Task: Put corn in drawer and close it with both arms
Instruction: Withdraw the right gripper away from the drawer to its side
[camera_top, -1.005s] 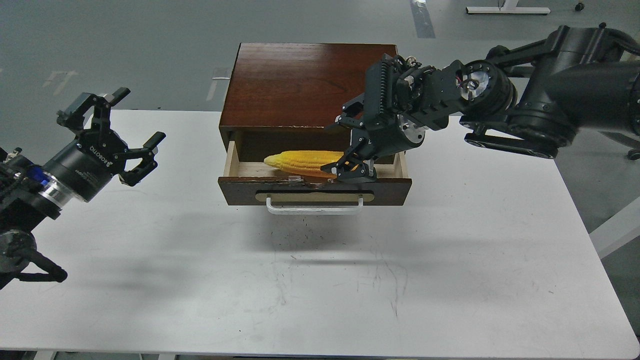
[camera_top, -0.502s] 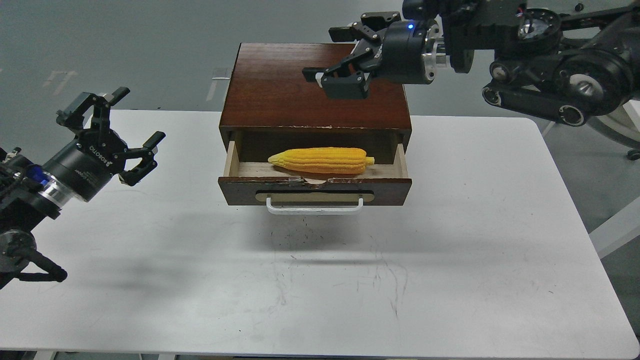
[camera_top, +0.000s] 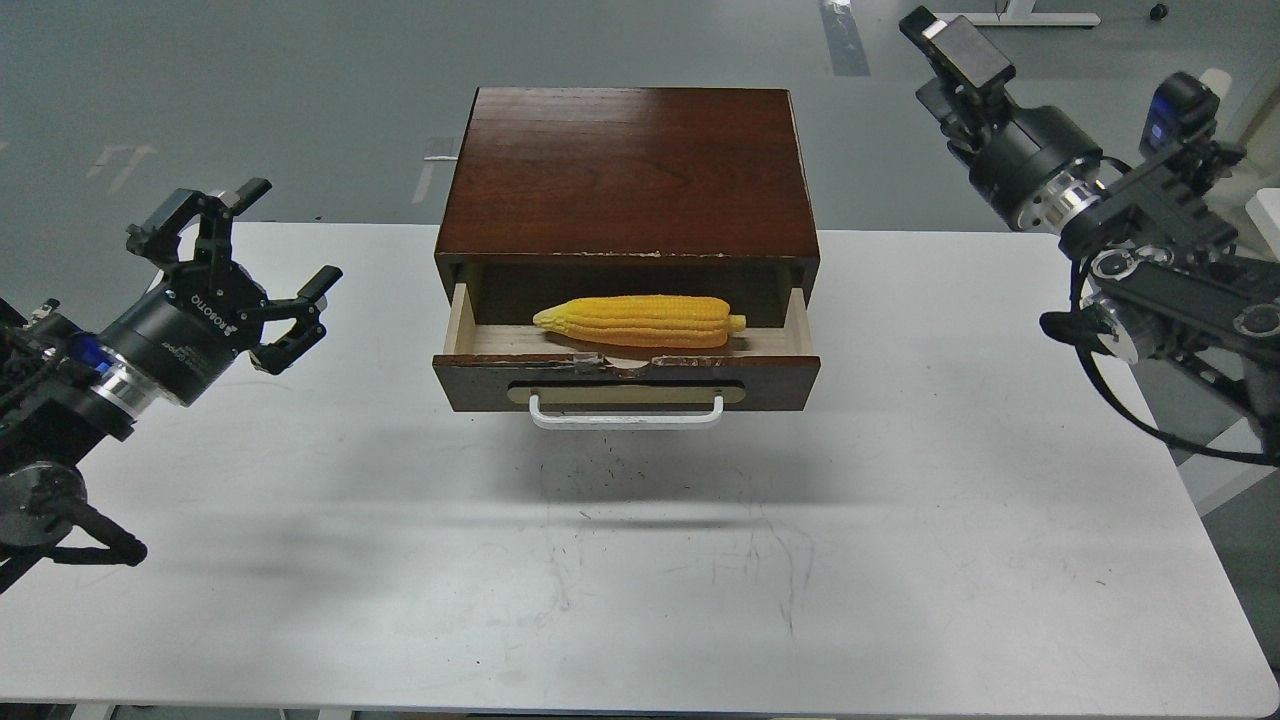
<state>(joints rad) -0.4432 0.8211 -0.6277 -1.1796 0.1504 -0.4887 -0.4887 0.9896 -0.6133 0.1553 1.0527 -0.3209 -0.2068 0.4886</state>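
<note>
The corn (camera_top: 640, 320), a yellow cob with its tapered end to the left, lies inside the open drawer (camera_top: 625, 382), whose dark front carries a white bar handle (camera_top: 625, 412). My left gripper (camera_top: 298, 228) is open and empty, above the table to the left of the drawer. My right gripper (camera_top: 945, 70) is raised high at the far right, well clear of the cabinet. Its two fingers stand apart and hold nothing.
The dark wooden cabinet (camera_top: 625, 170) sits at the back middle of the white table (camera_top: 640, 560). The drawer front sticks out towards me, with its shadow on the table below. The right arm's cables (camera_top: 1120, 400) hang over the table's right edge.
My right gripper let go of the corn in the drawer, rose above the cabinet, then swung away to the far upper right. My left gripper has shifted slightly.
</note>
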